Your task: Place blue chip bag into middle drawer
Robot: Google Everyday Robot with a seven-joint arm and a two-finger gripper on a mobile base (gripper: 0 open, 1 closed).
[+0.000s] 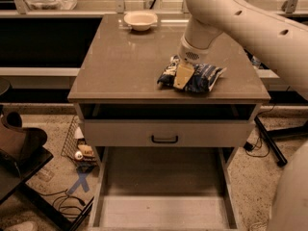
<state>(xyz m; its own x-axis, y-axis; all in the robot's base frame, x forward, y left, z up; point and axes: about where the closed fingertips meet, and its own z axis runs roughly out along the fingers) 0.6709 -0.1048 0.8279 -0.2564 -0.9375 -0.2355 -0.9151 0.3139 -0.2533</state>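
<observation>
The blue chip bag [204, 77] lies on the brown cabinet top [125, 66], near its front right. My gripper [181, 74] comes down from the white arm [240, 18] and sits on the left half of the bag, with its tan tip in front of the foil. The bag rests on the top and is not lifted. The middle drawer [163, 210] is pulled out low at the front, a wide shallow tray with a pale floor, and nothing lies in it.
A cream bowl [140, 19] stands at the back of the cabinet top. A drawer front with a black handle [164, 139] is closed above the open tray. Baskets, cables and clutter lie on the floor at left [79, 150]. A dark stand leg is at right [269, 141].
</observation>
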